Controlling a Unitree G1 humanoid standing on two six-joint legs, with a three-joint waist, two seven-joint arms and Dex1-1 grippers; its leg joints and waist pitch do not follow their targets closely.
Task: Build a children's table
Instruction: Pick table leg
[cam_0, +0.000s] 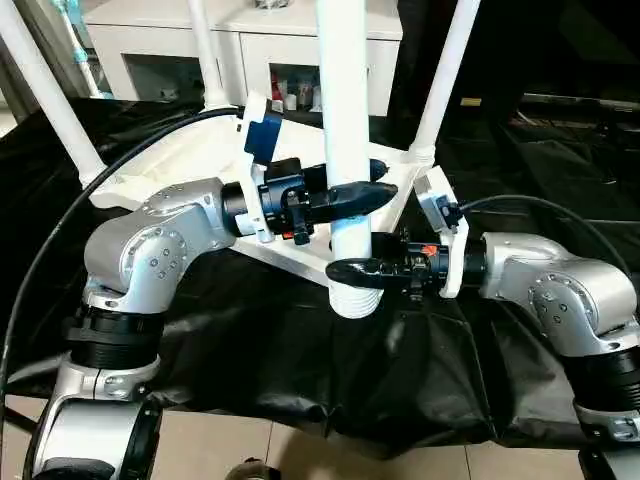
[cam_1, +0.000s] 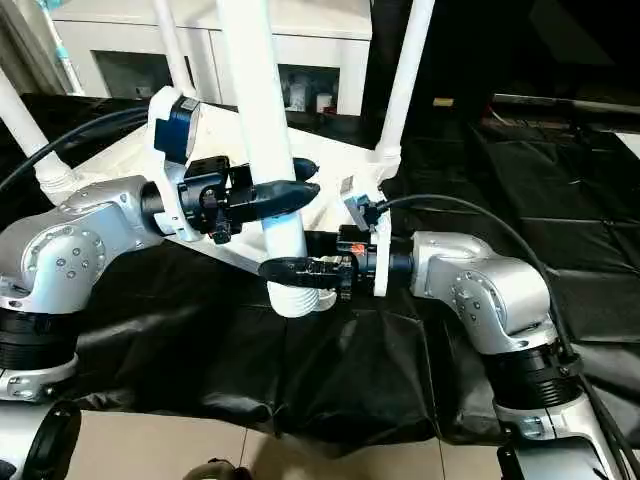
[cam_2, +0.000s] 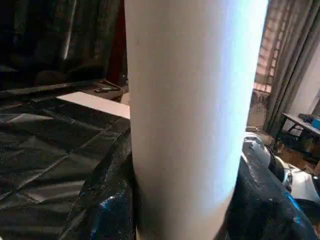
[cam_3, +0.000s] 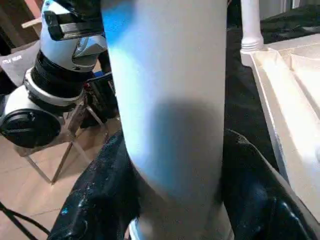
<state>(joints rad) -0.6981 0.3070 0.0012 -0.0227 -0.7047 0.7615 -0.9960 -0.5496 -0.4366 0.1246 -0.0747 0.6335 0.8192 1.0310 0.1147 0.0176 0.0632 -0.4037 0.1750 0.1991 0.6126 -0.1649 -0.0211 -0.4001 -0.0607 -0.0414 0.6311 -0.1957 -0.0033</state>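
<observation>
Centrally, your left gripper (cam_0: 352, 197) clamps the fourth leg (cam_0: 343, 110); your right gripper (cam_0: 362, 270) grips just above its ribbed end, near the upturned tabletop (cam_0: 180, 160). Likely light, stiff and slippery: hold low, near the socket.

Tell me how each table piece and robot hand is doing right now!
table top: upside down on the black cover, three legs standing in its corners.
fourth leg: upright at the near corner, gripped.
left gripper: clamped on that leg.
right gripper: around it lower down.
</observation>
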